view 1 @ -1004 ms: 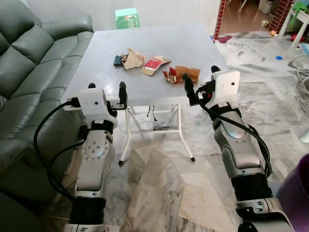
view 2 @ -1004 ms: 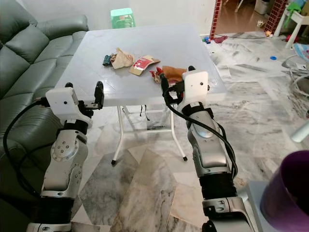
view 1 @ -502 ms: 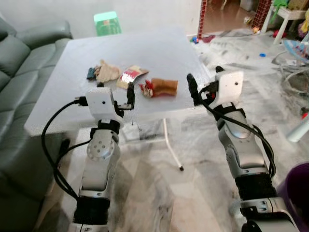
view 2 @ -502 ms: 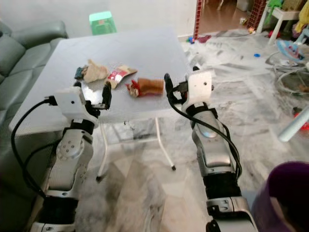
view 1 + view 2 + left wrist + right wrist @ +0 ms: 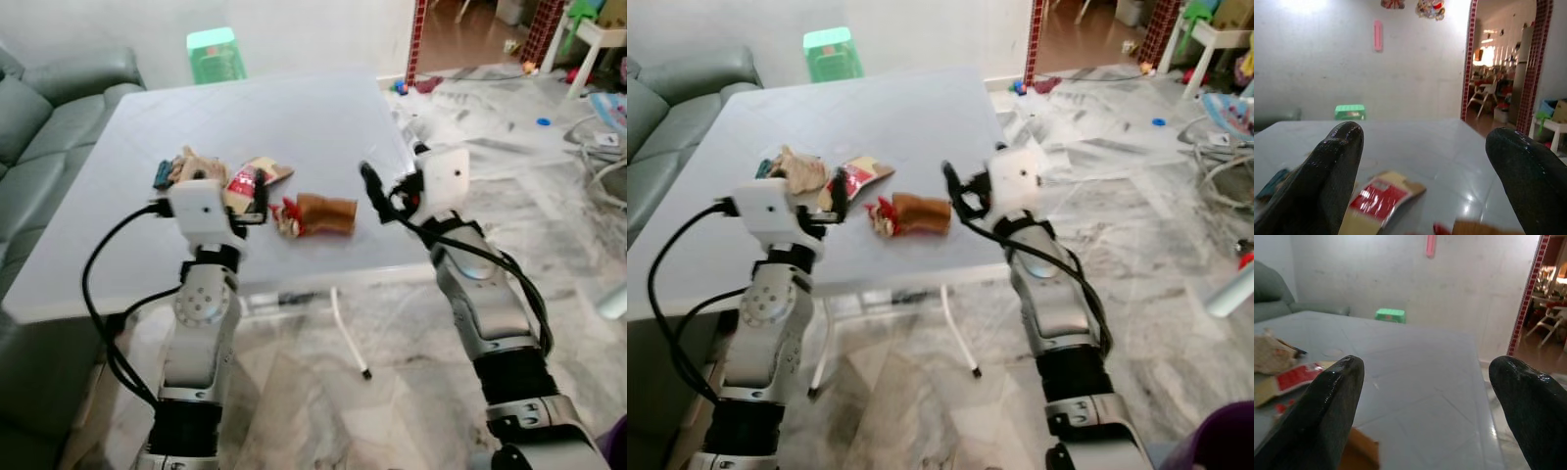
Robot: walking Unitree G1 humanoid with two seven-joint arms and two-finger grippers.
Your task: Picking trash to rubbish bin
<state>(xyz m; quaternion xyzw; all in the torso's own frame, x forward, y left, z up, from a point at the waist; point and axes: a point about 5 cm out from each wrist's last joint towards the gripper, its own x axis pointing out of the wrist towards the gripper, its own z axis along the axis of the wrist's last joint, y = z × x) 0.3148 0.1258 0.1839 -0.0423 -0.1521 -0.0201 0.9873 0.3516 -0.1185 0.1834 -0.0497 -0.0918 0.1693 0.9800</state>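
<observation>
On the pale grey table [image 5: 294, 108] lie three bits of trash: a crumpled beige paper [image 5: 191, 164] with a dark scrap beside it, a red-and-tan packet [image 5: 260, 174], and a brown wrapper [image 5: 323, 213] with a red end. My left gripper [image 5: 223, 186] hovers open over the table just in front of the packet [image 5: 1378, 196]. To the right of the brown wrapper [image 5: 1359, 450], my right gripper [image 5: 395, 168] is held open above the table, nothing between its fingers. Both sets of fingers point across the table toward the back wall.
A grey sofa [image 5: 49, 98] runs along the left of the table. A green stool [image 5: 214, 54] stands behind it by the wall. A table leg [image 5: 348, 333] angles down to the marble floor. A purple bin [image 5: 1215, 441] sits at the lower right, with toys and clutter [image 5: 588, 88] beyond.
The camera has come closer to the table. Both grippers, earlier short of the table's front edge, now hang over its surface near the trash, still open.
</observation>
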